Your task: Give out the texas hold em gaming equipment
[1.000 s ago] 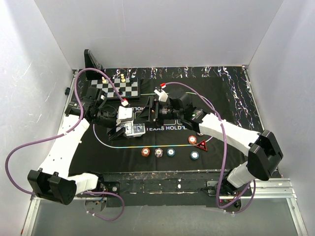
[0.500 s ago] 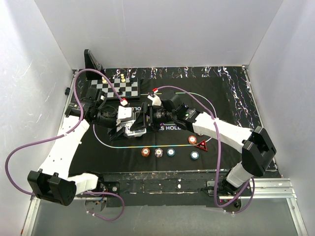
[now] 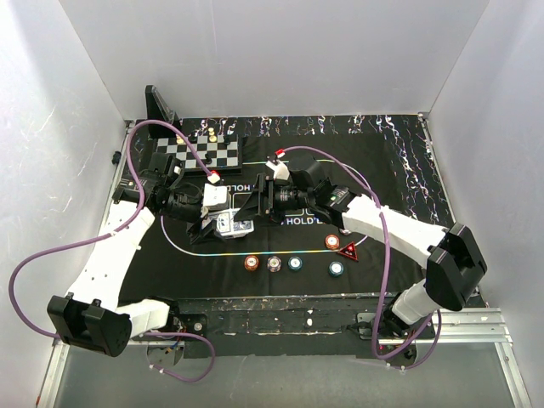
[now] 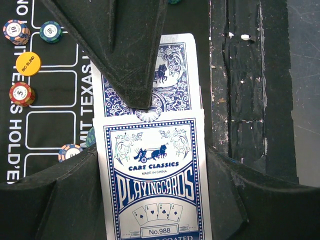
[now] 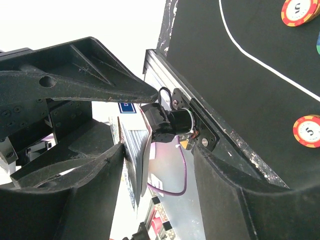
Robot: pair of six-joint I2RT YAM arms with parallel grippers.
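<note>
My left gripper [image 3: 219, 224] is shut on a blue-and-white playing card box [image 4: 152, 180], held above the black mat. Blue-backed cards [image 4: 175, 85] stick out of its open end. My right gripper [image 3: 248, 206] stands open at that end. One of its fingers [image 4: 125, 50] lies over the top card. In the right wrist view the deck's edge [image 5: 134, 155] sits between my right gripper's [image 5: 160, 167] jaws, against the left one, and one card bends away. Poker chips [image 3: 274, 263] lie in a row near the front. A red chip [image 3: 332, 241], a red triangular marker [image 3: 349, 252] and a teal chip [image 3: 337, 269] lie to the right.
A black-and-white chessboard [image 3: 204, 153] with pieces sits at the back left, a black stand [image 3: 158, 105] behind it. A yellow disc [image 4: 27, 63] and more chips [image 4: 22, 93] lie on the mat below the box. White walls close in on three sides.
My right arm has stayed at the card box, and its jaws have narrowed a little. The left gripper has kept the box nearly still.
</note>
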